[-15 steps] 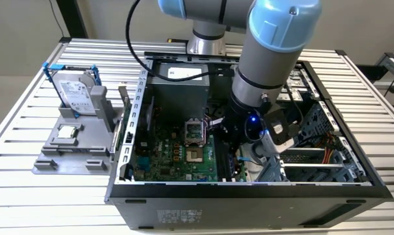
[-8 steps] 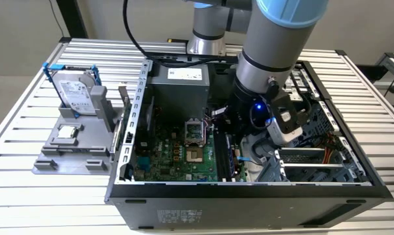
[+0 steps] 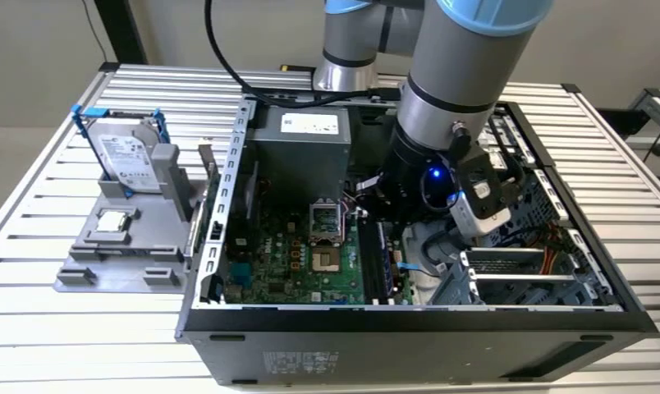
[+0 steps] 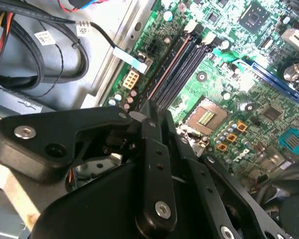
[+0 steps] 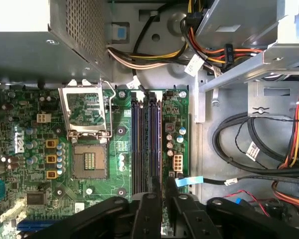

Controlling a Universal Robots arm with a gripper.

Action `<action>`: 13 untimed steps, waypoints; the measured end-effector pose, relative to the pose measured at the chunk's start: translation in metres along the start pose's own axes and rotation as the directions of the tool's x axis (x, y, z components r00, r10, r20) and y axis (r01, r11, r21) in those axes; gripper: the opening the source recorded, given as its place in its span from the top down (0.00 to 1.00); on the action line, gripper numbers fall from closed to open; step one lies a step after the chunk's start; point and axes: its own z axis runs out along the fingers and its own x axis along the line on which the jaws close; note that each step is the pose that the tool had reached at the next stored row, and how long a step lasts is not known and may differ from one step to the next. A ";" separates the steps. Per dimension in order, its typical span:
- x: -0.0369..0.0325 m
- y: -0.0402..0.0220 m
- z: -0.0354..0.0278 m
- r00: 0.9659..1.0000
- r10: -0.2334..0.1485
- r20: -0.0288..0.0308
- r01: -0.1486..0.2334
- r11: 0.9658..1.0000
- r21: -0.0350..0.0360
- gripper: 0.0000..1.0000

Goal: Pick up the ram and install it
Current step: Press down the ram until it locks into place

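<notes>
in the exterior view, going from its left to its right, i see the grey holder (image 3: 122,246) on the table's left side, with the hard drive (image 3: 127,156) and the processor chip (image 3: 111,220) on it. they are well apart from the work and i judge there is no danger for them.

then comes the open computer case (image 3: 418,316) with the motherboard (image 3: 286,263) on its floor. the open processor socket (image 3: 327,263) lies just beside the black slots (image 3: 379,258). if the arm drifts toward it, a finger could touch the bare contacts.

the gripper (image 4: 157,112) is low inside the case, over the motherboard's edge on the exterior view's right. in both wrist views its fingers (image 5: 149,209) are nearly together, and i judge they are clamped on the ram (image 4: 167,67). the ram shows as a thin line, seen on its edge, which runs along the slot nearest to that board edge and goes straight between the fingertips. whether it is fully down in the slot i cannot tell.

the main risk, i think, is here. if the ram is a little tilted or not in line with the slot, pressing may bend it or seat one end alone.

further to the right, the black cables (image 5: 249,149) lie near the gripper's body and could catch on it.
</notes>
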 end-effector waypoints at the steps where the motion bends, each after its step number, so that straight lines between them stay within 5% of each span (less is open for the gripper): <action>1: 0.0000 0.0000 0.0000 1.000 0.000 0.000 0.000 1.000 0.000 1.00; 13: 0.0000 0.0000 0.0000 1.000 0.000 0.000 0.000 1.000 0.000 1.00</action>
